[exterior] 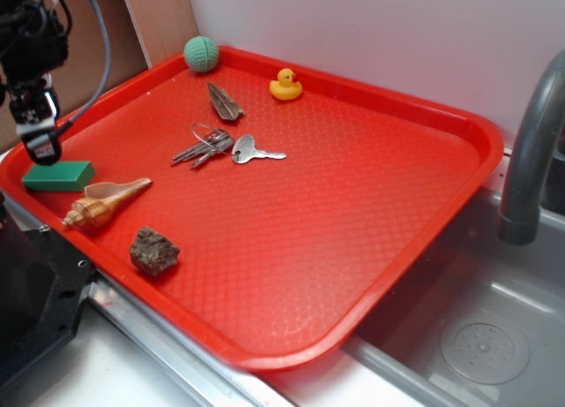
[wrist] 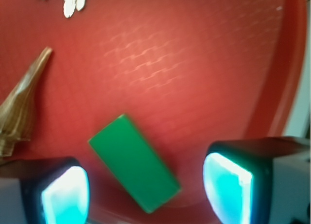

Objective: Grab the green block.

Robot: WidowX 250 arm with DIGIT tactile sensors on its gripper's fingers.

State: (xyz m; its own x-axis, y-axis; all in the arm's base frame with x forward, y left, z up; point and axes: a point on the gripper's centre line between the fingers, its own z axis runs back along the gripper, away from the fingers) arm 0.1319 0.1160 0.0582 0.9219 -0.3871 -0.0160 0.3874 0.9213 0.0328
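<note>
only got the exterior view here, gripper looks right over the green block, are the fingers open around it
Observer: Open. In the wrist view the green block lies between the two fingers, touching neither.
Operator: is it square to them
Observer: No, it sits diagonally across the gap.
Operator: anything else close
Observer: The seashell lies just off the block's left, apart from it.

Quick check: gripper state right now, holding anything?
Gripper: open, holding nothing; the jaws stand apart on either side of the small flat green rectangular block, not touching it, above the red plastic tray.
</note>
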